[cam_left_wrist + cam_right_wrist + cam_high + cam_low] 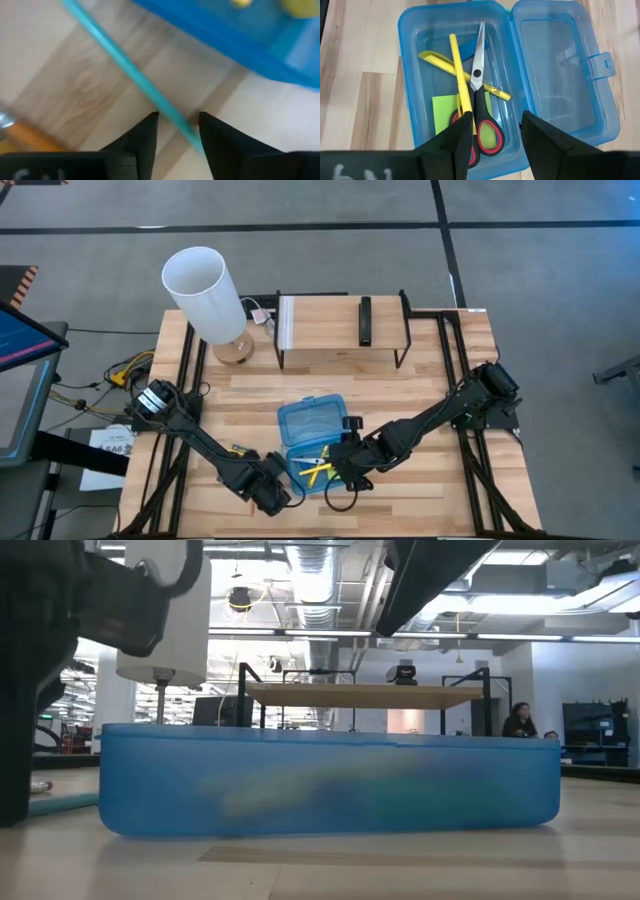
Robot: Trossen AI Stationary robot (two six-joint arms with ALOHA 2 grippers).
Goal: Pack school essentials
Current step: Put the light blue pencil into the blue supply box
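On the table point(420, 400), the open blue case point(312, 430) serves as landmark; packing is partly done. Inside the case lie the scissors point(479, 100), two yellow pencils point(460, 80) and the green sticky pad point(445, 112). Judged step: fetching the next loose item. Just beside the case, on its left-arm side, a teal pencil point(125, 75) lies on the wood, with an orange pencil point(30, 137) near it.

Left gripper point(177, 125) sits low over the teal pencil, jaws parted moderately and straddling it, not yet clamped. Next move probably calls for closing on the pencil, lifting, and carrying it over the case wall.

Right gripper point(495, 127) hovers above the case, jaws moderately apart, holding nothing.
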